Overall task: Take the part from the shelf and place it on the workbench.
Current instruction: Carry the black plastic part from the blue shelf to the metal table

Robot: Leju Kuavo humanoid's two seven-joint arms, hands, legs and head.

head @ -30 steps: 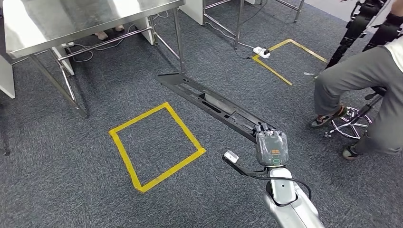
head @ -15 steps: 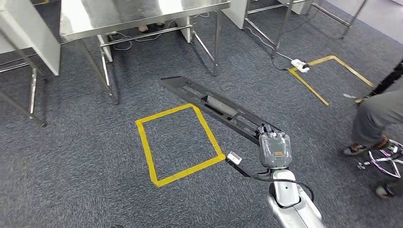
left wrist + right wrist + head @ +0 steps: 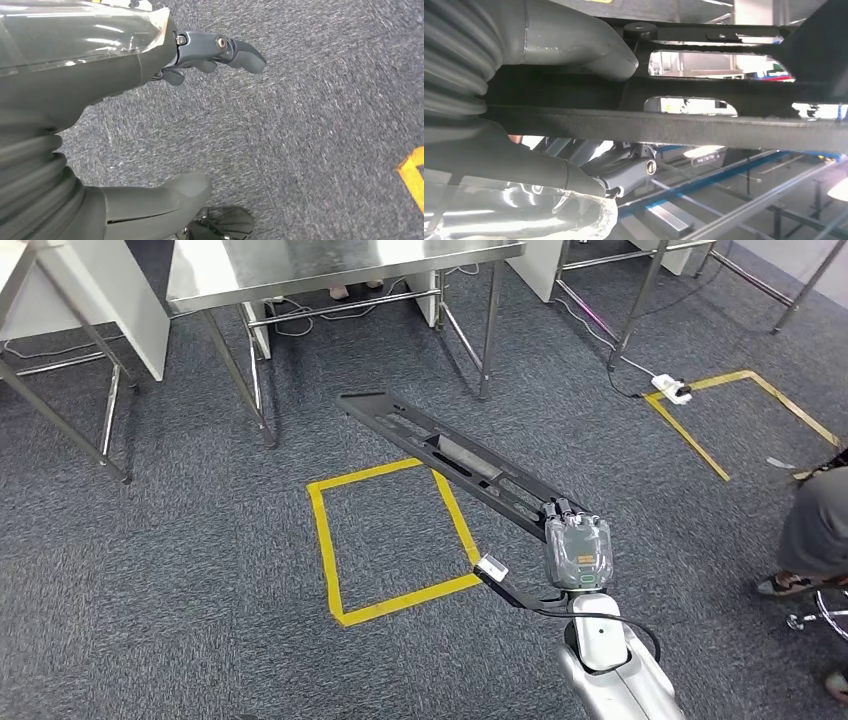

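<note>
A long black slotted part (image 3: 445, 453) juts forward over the carpet from my right hand (image 3: 575, 548), which grips its near end. Close up in the right wrist view, the thumb (image 3: 584, 40) lies across one side of the part (image 3: 704, 125) and the darker fingers (image 3: 624, 170) curl around the other side. My left hand (image 3: 100, 100) hangs over bare grey carpet with its fingers (image 3: 225, 50) and thumb (image 3: 165, 197) apart and nothing between them. A steel workbench (image 3: 330, 262) stands ahead at the top of the head view.
A yellow tape square (image 3: 395, 540) marks the carpet in front of me. Bench legs (image 3: 488, 335), cables and a power strip (image 3: 670, 390) lie ahead. A second tape outline (image 3: 745, 420) sits at the right, beside a person's leg (image 3: 815, 530) and a stool base (image 3: 825, 615).
The whole scene has slid to the right across the frames as the camera turned left; the workbench now sits more centred ahead. The right hand keeps its hold on the part.
</note>
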